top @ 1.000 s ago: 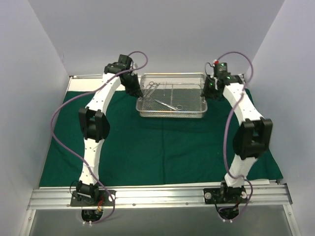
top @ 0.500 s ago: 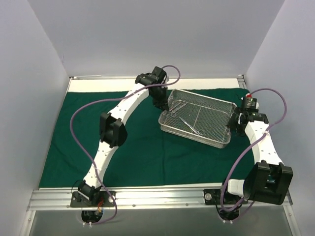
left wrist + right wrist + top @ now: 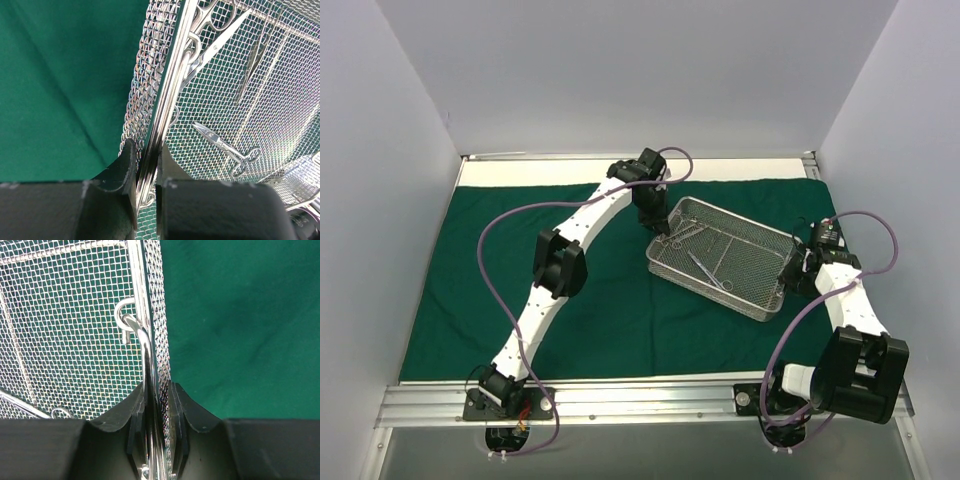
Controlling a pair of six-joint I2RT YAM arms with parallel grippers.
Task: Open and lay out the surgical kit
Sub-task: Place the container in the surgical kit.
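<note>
Clamping opposite end walls of the wire-mesh tray (image 3: pixel 745 265), your left gripper (image 3: pixel 146 160) and right gripper (image 3: pixel 157 390) each grasp it, instruments (image 3: pixel 706 271) inside, green drape (image 3: pixel 620 315) beneath.

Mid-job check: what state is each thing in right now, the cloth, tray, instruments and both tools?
cloth: unfolded, spread flat.
tray: uncovered, askew over the cloth, gripped at both short ends; lifted or resting, cannot tell.
instruments: loose inside the tray, none laid out.
left tool: shut on the tray wall.
right tool: shut on the opposite tray wall.
</note>
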